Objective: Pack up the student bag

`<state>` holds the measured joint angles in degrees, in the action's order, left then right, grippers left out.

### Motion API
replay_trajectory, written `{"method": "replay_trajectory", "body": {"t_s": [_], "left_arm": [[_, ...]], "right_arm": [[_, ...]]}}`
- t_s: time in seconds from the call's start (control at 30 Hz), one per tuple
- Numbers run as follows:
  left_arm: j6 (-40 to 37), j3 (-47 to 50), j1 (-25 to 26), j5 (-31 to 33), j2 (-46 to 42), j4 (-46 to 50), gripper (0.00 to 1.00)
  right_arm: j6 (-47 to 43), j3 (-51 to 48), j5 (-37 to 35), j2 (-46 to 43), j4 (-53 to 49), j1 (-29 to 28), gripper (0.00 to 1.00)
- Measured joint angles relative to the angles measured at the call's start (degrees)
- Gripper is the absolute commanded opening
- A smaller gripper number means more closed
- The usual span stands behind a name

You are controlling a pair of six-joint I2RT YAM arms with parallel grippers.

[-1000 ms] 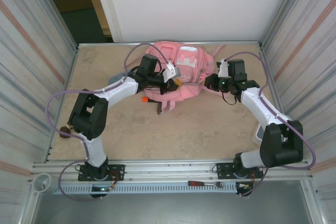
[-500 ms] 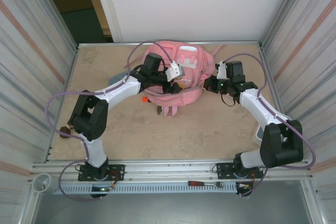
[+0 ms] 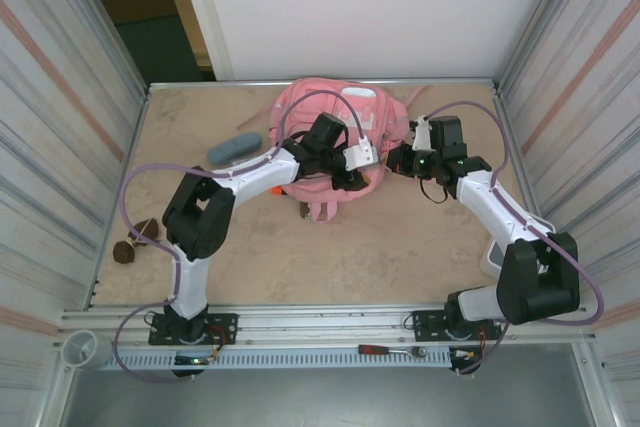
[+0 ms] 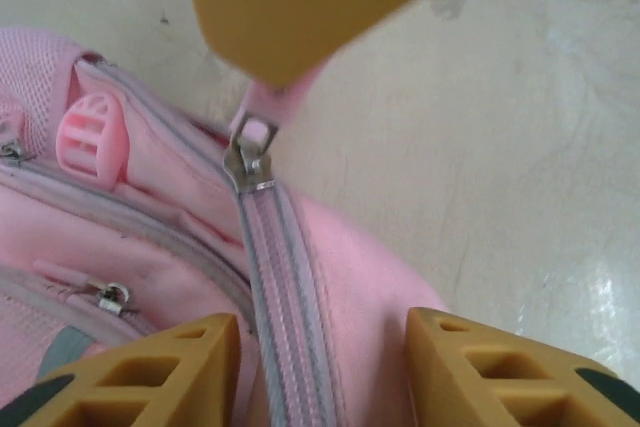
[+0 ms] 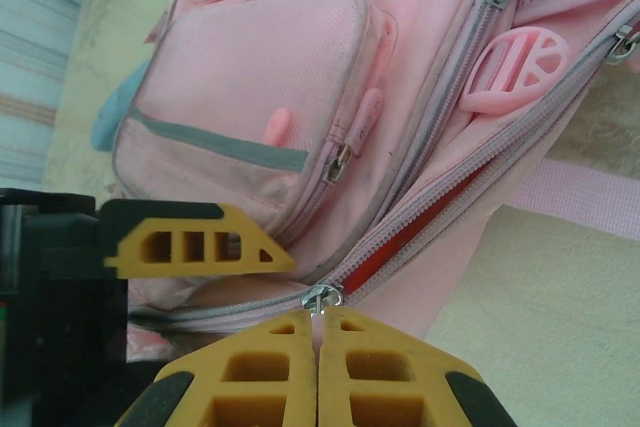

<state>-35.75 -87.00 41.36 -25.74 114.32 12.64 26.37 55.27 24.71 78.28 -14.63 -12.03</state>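
Looking down from top cam: student bag (image 3: pixel 390 122) lies flat at far-centre of table (image 3: pixel 420 247), pockets facing up, a strap end trailing toward the near side. L gripper (image 3: pixel 350 172) reaches over the bag's near-right part. R gripper (image 3: pixel 398 159) sits at the bag's right edge, close to the L one. Blue-grey pouch (image 3: pixel 234 146) on table left of the bag, apart from it. Small brown item (image 3: pixel 133 244) near left wall, too small to ID. L wrist cam: L jaws released, fingers (image 4: pixel 160 367) apart w/ the closed zip track running down between them, a gap either side, nothing grasped. Zip slider (image 4: pixel 248 162) sits ahead of the fingers; its pink pull tab (image 4: pixel 272 105) goes up into the R gripper's yellow finger block. Round pink buckle (image 4: pixel 90 132) left of the zip. R wrist cam: R jaws clenched, pads (image 5: pixel 260 367) flush together, nipping the pull tab right at the slider. Zip gapes to the right of the slider, red lining (image 5: pixel 425 219) showing; shut to the left. One L finger sits just left of the slider, over the bag. Front pocket (image 5: pixel 245 97) w/ grey strip farther up-frame.
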Motion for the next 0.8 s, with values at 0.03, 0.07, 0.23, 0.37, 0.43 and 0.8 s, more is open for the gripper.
{"method": "replay_trajectory", "body": {"t_s": [0.03,0.07,0.23,0.37,0.43,0.8], "left_arm": [[-0.2,0.0,0.0,-0.1,0.0,0.2,0.21],[0.0,0.0,-0.1,-0.2,0.0,0.2,0.16],[1.6,1.2,-0.8,-4.0,-0.6,-1.4,0.01],[4.2,4.1,-2.7,-9.2,-2.6,-3.7,0.0],[6.1,5.2,-4.0,-12.3,-3.4,-4.3,0.0],[8.7,5.4,-5.5,-16.8,-3.7,-5.1,0.0]], "right_arm": [[0.0,0.0,-0.2,0.0,0.0,0.0,0.0],[-0.1,-0.1,-0.6,0.0,0.0,0.1,0.0],[-1.5,-1.0,-2.1,0.3,-0.3,2.2,0.0],[-3.0,0.1,-7.4,4.3,1.0,3.5,0.0],[-3.3,1.9,-11.2,8.7,2.4,4.6,0.0],[1.6,3.8,-3.4,16.2,9.6,14.3,0.7]]}}
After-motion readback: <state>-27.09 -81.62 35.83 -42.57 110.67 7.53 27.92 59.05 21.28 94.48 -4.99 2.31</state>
